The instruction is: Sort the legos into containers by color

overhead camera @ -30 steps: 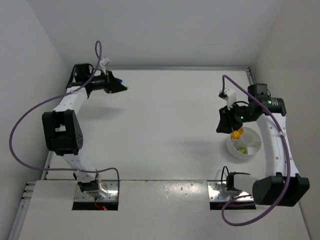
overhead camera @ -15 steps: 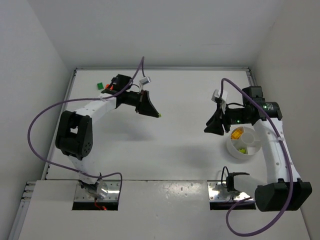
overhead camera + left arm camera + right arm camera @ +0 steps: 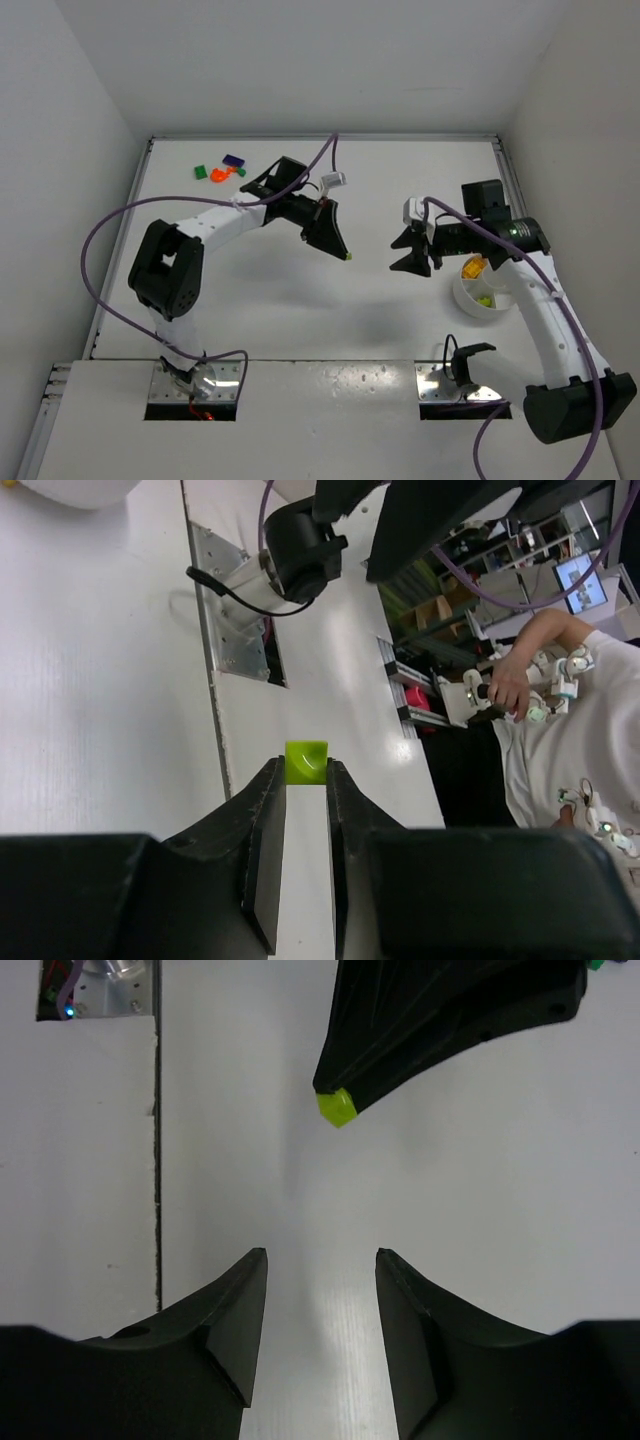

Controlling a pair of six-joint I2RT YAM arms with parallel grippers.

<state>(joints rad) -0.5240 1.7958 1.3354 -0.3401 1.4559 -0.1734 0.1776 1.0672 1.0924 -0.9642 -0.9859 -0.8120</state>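
Left end effector quit table edge (gripping brick).

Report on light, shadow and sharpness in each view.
Top external: even soft light, only faint diffuse shadows under the arms on the table. Left wrist: the lime lego sharp, the left gripper pinching it black and featureless. Right wrist: a pale sheen on the table ahead of the open right gripper.
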